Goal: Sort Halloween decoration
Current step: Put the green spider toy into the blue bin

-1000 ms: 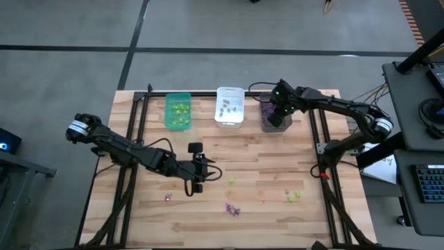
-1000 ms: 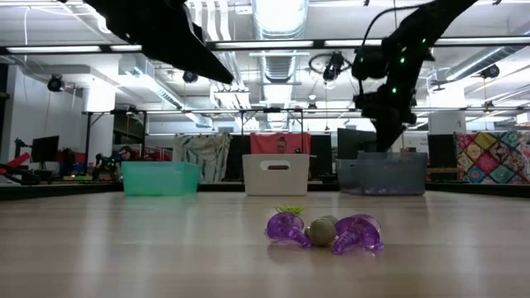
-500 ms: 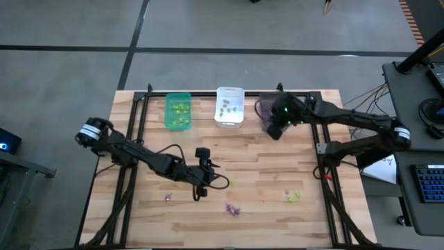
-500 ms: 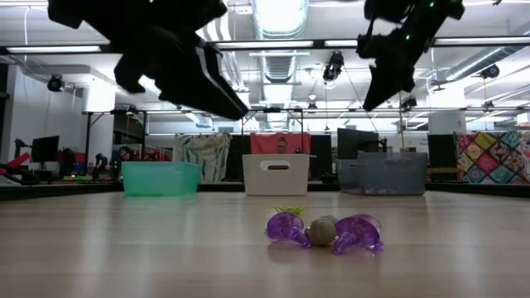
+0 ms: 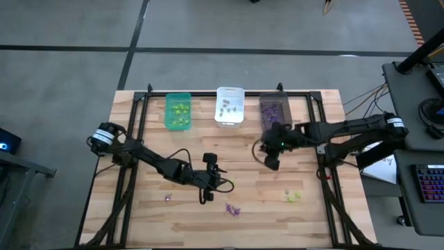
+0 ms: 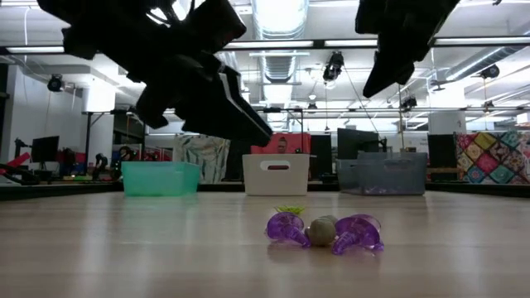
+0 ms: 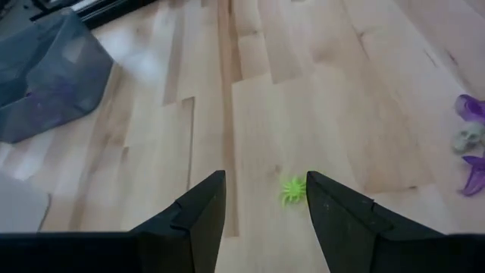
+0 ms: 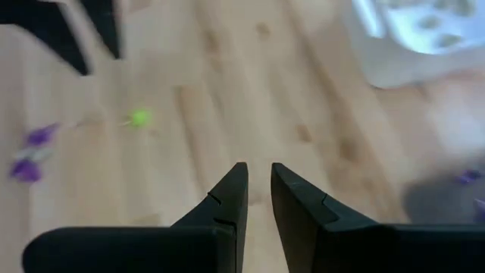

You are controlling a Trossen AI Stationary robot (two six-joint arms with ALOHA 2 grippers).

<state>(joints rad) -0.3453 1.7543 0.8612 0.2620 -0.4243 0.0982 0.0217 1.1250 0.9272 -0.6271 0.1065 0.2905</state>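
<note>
Overhead, my left pincer hangs low over the middle of the wooden surface, fingers spread and grasping nothing. Through its wrist camera, a yellow-green spider lies on the boards just ahead of the gap between the two dark fingers, nearer one finger than the other and touching neither. To one side of that view sits a small cluster: two purple trinkets with a greyish one between them. From table height the same cluster lies on the boards in the foreground, with the green, white and grey bins lined up far behind it.

My right pincer is over the surface just in front of the grey bin, which holds purple pieces. Its fingers stand close together with only a narrow slit between them, and nothing shows in that slit. Its wrist view takes in the yellow-green spider and purple pieces well ahead of it.

The green bin holds yellow-green pieces, the white bin greyish ones. Loose on the near part of the surface: one small trinket to the left, and a yellow-green group to the right, well apart from both pincers.
</note>
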